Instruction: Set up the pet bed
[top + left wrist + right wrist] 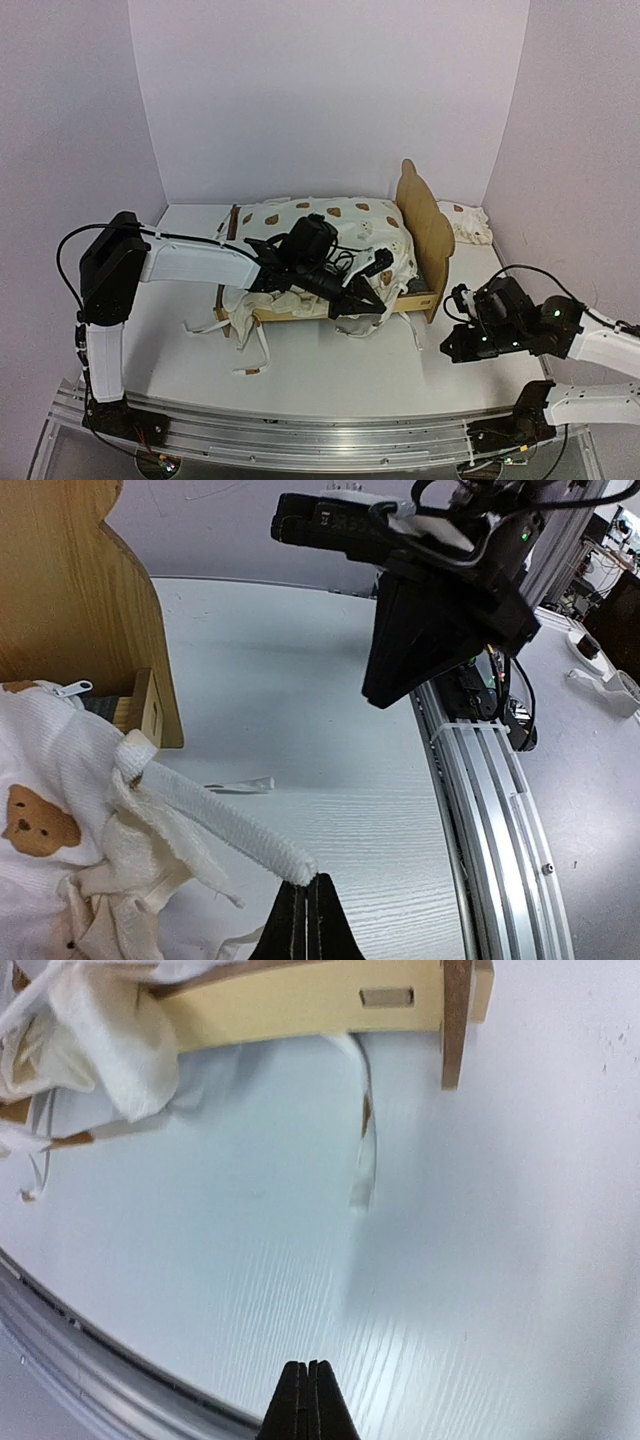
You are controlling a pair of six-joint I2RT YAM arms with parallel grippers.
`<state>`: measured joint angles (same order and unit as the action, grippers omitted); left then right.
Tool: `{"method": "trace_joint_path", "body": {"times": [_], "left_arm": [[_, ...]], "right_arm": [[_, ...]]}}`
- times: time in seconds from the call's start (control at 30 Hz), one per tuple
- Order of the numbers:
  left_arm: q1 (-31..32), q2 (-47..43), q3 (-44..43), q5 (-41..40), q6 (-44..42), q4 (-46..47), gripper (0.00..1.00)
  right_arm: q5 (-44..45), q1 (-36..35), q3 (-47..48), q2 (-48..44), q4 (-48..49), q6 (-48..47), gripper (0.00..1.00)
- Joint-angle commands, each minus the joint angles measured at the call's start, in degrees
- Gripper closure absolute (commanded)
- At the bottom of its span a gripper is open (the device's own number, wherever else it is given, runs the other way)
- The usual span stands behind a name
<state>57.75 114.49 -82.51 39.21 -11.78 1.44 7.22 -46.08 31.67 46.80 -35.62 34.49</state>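
Right tool (308, 1370), closed and empty, hangs over the worktop (450, 1260) right of the pet bed (425, 218). Left tool (308, 888) is clamped on a tie string (220, 825) of the cushion (330, 222).

Top camera looks down from behind over the whole worktop (330, 370); both wrist cameras sit close, each showing the pet bed (425, 225) headboard end.

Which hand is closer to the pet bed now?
Left. The left hand is at the pet bed's near side, shut on a cushion tie; the right hand is apart, over table right of the headboard.
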Motion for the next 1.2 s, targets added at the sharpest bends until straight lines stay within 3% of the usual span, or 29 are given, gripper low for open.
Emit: {"method": "trace_joint_path", "body": {"times": [0.0, 0.07, 0.2, 0.43, 0.5, 0.6, 0.77, 1.0, 1.1, 1.17], "left_arm": [[2.33, 3.45, -4.47, 2.62, 2.46, 4.12, 1.0], [3.32, 4.86, -5.27, 2.85, 3.03, 5.1, 1.0], [3.86, 7.13, -5.99, 2.48, 6.25, 8.56, 1.0], [3.86, 10.28, -6.69, -5.75, 5.05, 9.34, 0.99], [3.86, 10.86, -7.2, -8.08, 3.87, 8.1, 0.85], [3.84, 9.49, -6.56, -8.55, 0.63, 5.14, 0.64], [3.45, 3.36, -0.51, -8.1, -4.76, 4.22, 0.48], [2.24, -0.51, 3.84, -8.25, -7.77, 0.99, 0.46], [1.95, -1.89, 6.16, -8.99, -8.02, 0.66, 0.46], [1.82, -2.58, 7.24, -9.28, -7.87, 0.73, 0.46]], "right_arm": [[-15.04, -0.42, 12.36, 4.15, -23.01, -0.07, 1.0], [-17.46, -0.42, 17.24, 6.67, -27.63, -2.49, 1.0], [-11.21, -0.42, 19.91, 7.65, -29.81, -7.94, 0.98], [4.35, -0.42, 10.37, 13.03, -7.06, -9.91, 0.72], [6.47, -0.4, 8.2, 15.43, -1.46, -9.6, 0.62], [8.38, -0.42, 5.05, 18.88, 6.74, -8.88, 0.58], [10.87, -0.32, 1.31, 24.77, 18.76, -7.55, 0.54], [10.16, 2.0, 1.67, 34.9, 22.55, -8.13, 0.54], [7.1, 2.45, 1.45, 37.68, 23.07, -7.31, 0.61], [6.93, 2.45, 0.96, 38.29, 21.53, -5.95, 0.74]]}}
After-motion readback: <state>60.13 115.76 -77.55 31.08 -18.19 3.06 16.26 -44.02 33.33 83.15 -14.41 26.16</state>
